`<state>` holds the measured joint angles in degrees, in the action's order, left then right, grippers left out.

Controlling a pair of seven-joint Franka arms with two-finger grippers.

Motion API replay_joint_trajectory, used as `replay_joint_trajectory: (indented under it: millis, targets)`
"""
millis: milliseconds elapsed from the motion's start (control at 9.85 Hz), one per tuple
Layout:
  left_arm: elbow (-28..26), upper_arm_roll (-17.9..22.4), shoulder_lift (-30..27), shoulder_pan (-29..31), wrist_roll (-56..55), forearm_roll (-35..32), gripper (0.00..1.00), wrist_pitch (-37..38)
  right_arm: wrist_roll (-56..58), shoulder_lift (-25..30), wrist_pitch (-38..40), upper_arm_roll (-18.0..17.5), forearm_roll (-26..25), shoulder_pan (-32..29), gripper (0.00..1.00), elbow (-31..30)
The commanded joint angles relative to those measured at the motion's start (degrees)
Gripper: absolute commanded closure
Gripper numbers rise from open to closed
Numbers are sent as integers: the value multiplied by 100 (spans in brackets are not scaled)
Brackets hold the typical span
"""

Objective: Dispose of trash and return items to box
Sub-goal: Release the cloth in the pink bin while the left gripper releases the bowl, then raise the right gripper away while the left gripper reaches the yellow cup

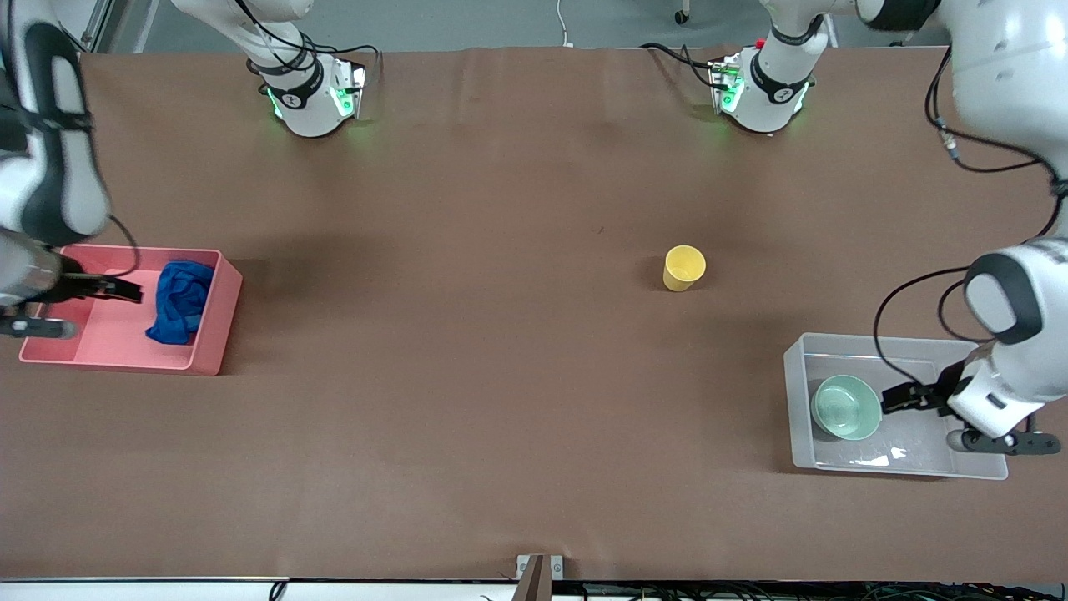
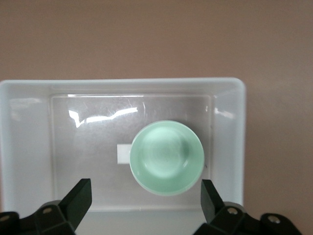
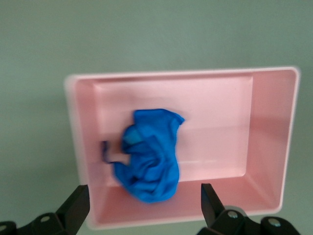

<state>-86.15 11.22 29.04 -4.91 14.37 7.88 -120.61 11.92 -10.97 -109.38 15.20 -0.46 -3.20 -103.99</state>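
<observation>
The blue rag [image 1: 179, 300] lies crumpled in the pink bin [image 1: 125, 364] at the right arm's end of the table; it also shows in the right wrist view [image 3: 150, 155]. My right gripper [image 1: 121, 290] hangs open and empty over the pink bin [image 3: 181, 74], its fingers [image 3: 76, 208] wide apart. The mint-green bowl [image 1: 845, 406] sits upright in the clear box [image 1: 897, 342] at the left arm's end. My left gripper [image 1: 897, 398] hangs open and empty over the box [image 2: 122, 84], beside the bowl [image 2: 167, 156]. The yellow cup [image 1: 683, 267] stands upright on the table.
A white square label [image 2: 123, 152] lies on the box floor, partly under the bowl. The brown table cover [image 1: 467, 376] stretches between the two bins. The arm bases [image 1: 313, 96] stand along the table's edge farthest from the front camera.
</observation>
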Motion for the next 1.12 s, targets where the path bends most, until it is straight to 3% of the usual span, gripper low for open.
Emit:
replay_joint_trajectory:
  millis: [0, 203, 406, 508, 711, 1016]
  targets:
    - [-1846, -592, -1744, -36, -807, -637, 1, -77, -424, 172, 1124, -156, 380, 29, 0, 955]
    - [-3076, -1207, -3143, 34, -1801, -647, 0, -59, -927, 777, 1969, -612, 327, 12, 0, 1240]
    - [-3722, -1796, -3588, 34, -2410, -647, 0, -59, -1742, 1411, 2358, -1157, 327, -40, 0, 1275]
    - [-3916, -2008, -3598, 34, -2491, -586, 1, -129, -1746, 1413, 2438, -1298, 293, -41, 0, 1528]
    - [-4504, -2334, -3493, 25, -2492, -481, 1, -741, -1615, 1177, 2465, -1108, 283, -93, 0, 2021]
    - [-4718, -2721, -2572, 17, -2500, -462, 3, -1753, -1334, 1158, 2492, -1063, 214, -85, 0, 2075]
